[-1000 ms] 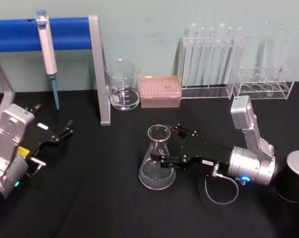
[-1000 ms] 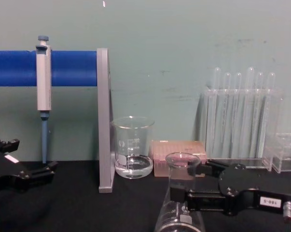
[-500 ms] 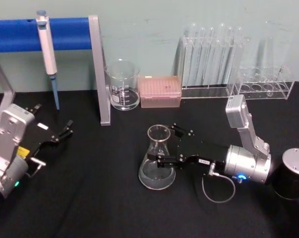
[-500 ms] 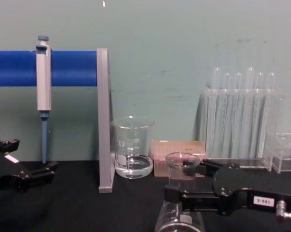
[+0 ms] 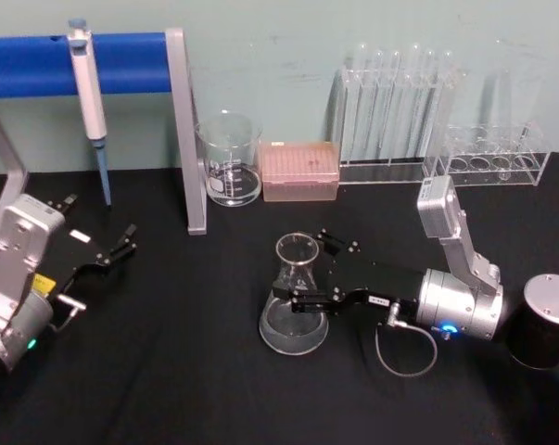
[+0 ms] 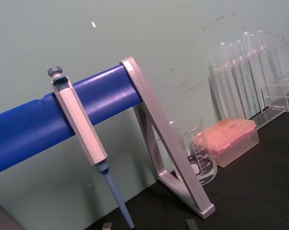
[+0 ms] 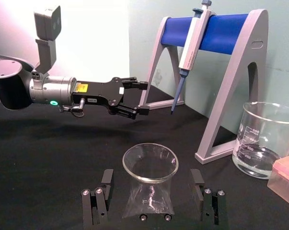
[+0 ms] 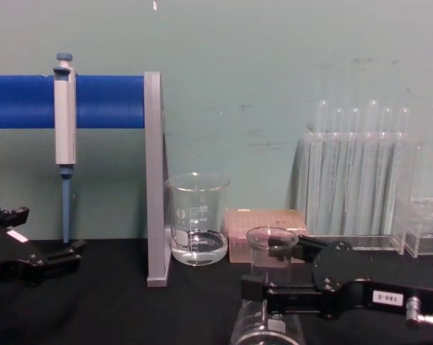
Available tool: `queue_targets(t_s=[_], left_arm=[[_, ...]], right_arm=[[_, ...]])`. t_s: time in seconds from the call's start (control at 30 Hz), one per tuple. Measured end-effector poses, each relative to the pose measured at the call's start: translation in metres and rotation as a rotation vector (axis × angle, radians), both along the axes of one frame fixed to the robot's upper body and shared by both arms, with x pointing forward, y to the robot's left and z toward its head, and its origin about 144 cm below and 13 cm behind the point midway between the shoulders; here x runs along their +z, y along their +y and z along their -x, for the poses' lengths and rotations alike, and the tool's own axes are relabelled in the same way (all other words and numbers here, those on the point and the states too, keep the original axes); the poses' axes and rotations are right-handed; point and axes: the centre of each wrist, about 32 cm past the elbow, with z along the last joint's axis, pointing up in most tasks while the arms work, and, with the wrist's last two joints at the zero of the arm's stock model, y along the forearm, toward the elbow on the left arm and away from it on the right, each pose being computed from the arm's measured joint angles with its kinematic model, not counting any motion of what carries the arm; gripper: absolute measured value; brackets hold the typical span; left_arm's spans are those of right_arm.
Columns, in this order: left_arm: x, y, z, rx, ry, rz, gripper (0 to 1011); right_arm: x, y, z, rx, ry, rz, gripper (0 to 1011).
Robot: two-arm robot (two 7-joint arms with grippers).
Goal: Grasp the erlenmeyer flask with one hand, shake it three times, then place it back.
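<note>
Straddling the flask at its neck, the right pincer lies low over the black surface with its jaws released. In the right wrist view the fingers stand one on each side of the glass with a gap on both sides, so nothing is grasped. The flask stands upright on the surface between them, its rim just above the jaws.

Behind this pincer, past its silver wrist, is a black joint of the arm. Toward the wall from the pincer stand a beaker with a little clear liquid and, just beside it, a pink tip box. A tube rack stands farther along the wall, on the arm's side.

Beyond the flask and well apart from the right pincer, the left pincer rests idle with its jaws apart, pointing toward the wall. Past it stands a grey stand with a blue bar, and a pipette hangs from that bar.
</note>
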Motion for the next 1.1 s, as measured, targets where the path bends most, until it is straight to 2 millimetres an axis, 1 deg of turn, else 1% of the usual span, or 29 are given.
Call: queue_targets(t_s=[1.1], left_arm=[[0.0,0.0,0.0,0.0,0.0,0.0,1001]], right_arm=[[0.0005,0.0004,-0.0008,-0.001,-0.004,0.011,1000]])
